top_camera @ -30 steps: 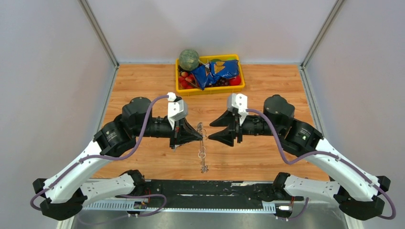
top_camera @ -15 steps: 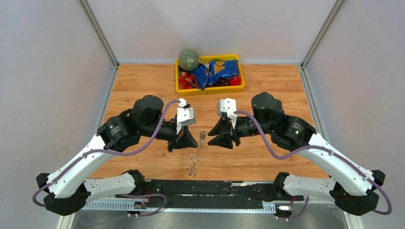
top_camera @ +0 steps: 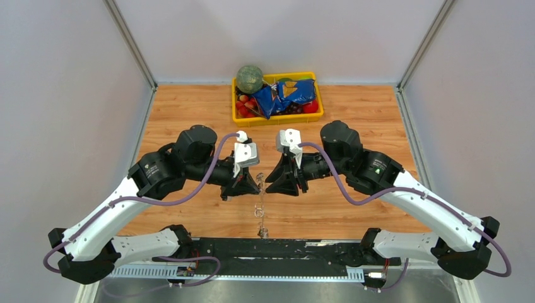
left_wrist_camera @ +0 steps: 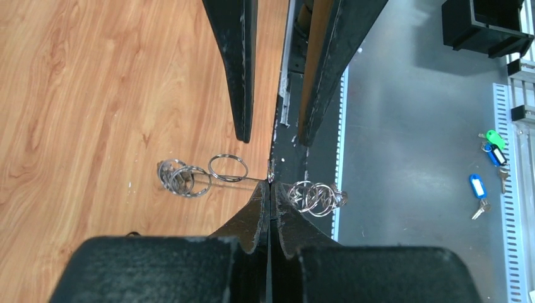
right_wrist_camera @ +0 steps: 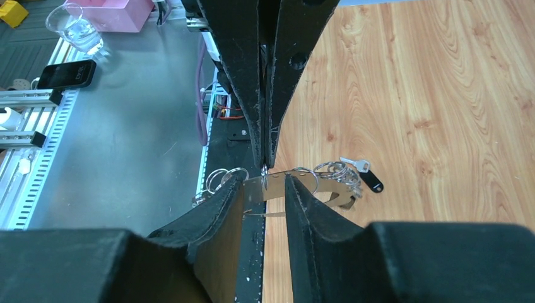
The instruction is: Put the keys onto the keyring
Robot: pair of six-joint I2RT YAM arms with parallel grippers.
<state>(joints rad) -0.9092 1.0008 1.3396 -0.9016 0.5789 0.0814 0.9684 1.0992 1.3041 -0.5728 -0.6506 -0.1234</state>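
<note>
1. Left pincer [left_wrist_camera: 270, 188]: jaws pressed together on the thin wire of the keyring [left_wrist_camera: 228, 168], held over the near edge of the desk [top_camera: 189, 113].
2. Right pincer [right_wrist_camera: 262, 183]: jaws narrowly parted, both fingers on one side of the same wire, tip to tip with the left pincer; contact cannot be told.
3. Keyring: small rings bunched on both sides of the left pincer's grip.
4. Keys [right_wrist_camera: 372, 183]: several; one, with a black head and silver blade, just beside the ring fringe; linkage unclear.
5. Yellow tray [top_camera: 277, 118]: far edge of the desk, well apart.
</note>
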